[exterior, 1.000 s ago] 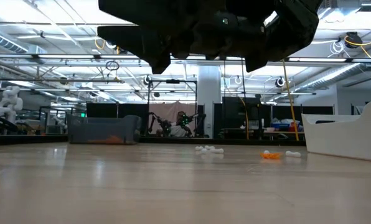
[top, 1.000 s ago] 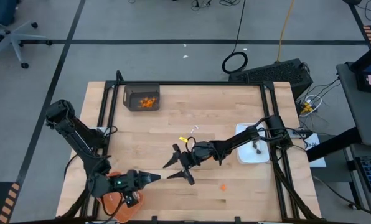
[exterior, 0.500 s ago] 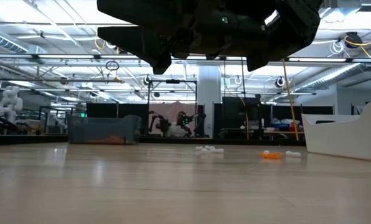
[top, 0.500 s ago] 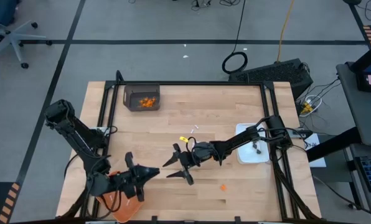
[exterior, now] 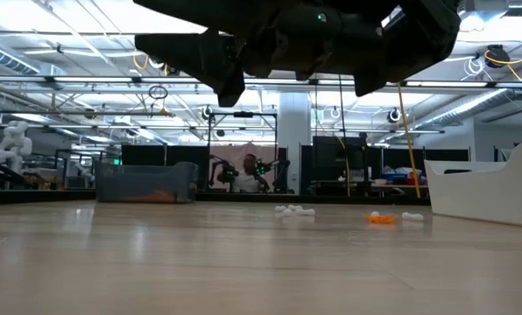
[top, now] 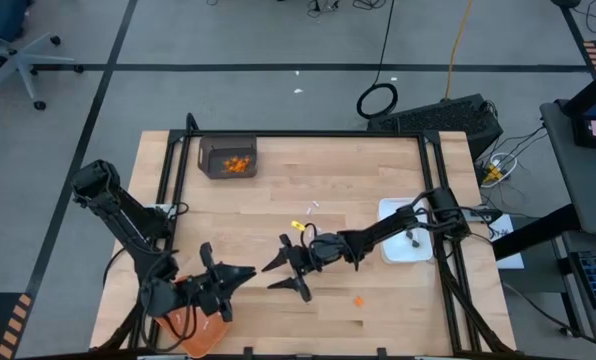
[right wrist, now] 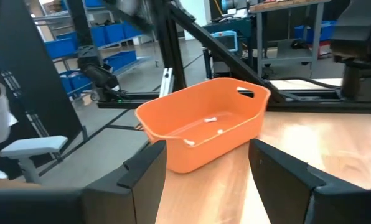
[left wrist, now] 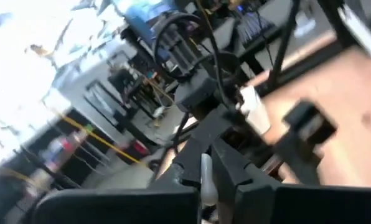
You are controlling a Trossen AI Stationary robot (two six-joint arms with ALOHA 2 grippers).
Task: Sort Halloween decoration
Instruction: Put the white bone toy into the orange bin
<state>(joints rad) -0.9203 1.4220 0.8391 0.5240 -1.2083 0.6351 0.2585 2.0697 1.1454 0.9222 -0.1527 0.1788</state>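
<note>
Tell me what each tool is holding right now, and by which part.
The left tool is shut on a small white stick, one end pinched between its fingers. The right tool stands open and holds nothing.

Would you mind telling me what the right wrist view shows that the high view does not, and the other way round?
Only the right wrist view shows the small white sticks on the floor of the orange tray.

Only the high view shows the grey bin with orange bits, the white dish, a lone orange bit on the table, and the left gripper, shut, near the tray.

Both show the tray, the wooden table and the open right gripper.
</note>
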